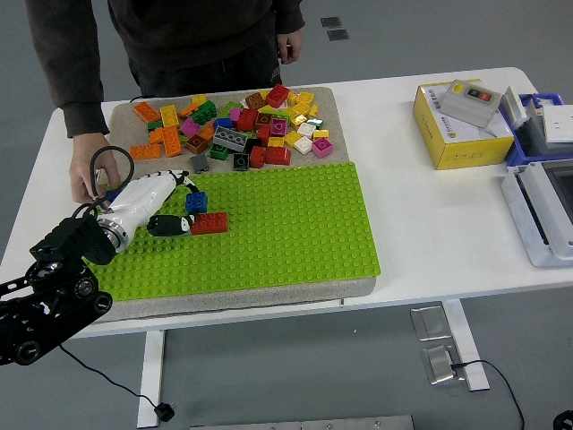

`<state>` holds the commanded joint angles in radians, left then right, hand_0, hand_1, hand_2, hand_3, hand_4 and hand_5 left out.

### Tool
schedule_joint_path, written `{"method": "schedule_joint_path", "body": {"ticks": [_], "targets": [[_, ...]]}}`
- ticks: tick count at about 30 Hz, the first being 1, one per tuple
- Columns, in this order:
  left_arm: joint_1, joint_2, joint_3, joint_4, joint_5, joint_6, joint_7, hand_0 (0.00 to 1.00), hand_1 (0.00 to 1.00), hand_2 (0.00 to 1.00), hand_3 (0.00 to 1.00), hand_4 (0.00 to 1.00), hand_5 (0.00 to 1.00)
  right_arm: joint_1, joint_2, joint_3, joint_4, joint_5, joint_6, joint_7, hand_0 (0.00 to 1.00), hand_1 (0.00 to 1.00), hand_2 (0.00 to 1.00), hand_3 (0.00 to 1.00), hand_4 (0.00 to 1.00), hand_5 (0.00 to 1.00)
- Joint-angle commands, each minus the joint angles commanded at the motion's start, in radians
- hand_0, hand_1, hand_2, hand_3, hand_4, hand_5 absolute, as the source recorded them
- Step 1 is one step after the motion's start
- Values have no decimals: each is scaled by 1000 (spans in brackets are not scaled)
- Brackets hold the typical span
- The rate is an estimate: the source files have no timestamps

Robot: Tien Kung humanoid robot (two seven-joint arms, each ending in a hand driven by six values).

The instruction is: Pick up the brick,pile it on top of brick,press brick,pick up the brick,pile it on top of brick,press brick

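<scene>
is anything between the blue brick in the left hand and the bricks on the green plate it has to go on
Nothing visible does. The left hand holds the blue brick just above the red brick on the green baseplate. The hand itself hides the grey brick beside the red one.

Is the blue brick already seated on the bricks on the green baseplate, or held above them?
Cannot tell. The left robot hand holds the blue brick at the red brick; contact isn't visible.
</scene>
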<state>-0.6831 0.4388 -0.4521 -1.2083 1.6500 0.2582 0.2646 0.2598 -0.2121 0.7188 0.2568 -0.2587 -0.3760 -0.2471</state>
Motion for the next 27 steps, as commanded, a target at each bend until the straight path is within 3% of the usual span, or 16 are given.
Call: {"method": "schedule_joint_path", "body": {"ticks": [4,10,27], "targets": [[-12,-50,7,57,11,-4,18,933,959,946,576,439,231,1,0,4,-1,-5,2,0,588,549,534,673,55,955],[-16,-88,22,91,17,-14,42,932,958,948,575,433,229,1,-1,5,-3,-1,4,4,588,549,534,673,57,951],[-11,-91,20,69,42,-34,77,931,958,947,571,417,219,-3,-3,13,-3,-5,8,4,588,550,529,675,64,944]]}}
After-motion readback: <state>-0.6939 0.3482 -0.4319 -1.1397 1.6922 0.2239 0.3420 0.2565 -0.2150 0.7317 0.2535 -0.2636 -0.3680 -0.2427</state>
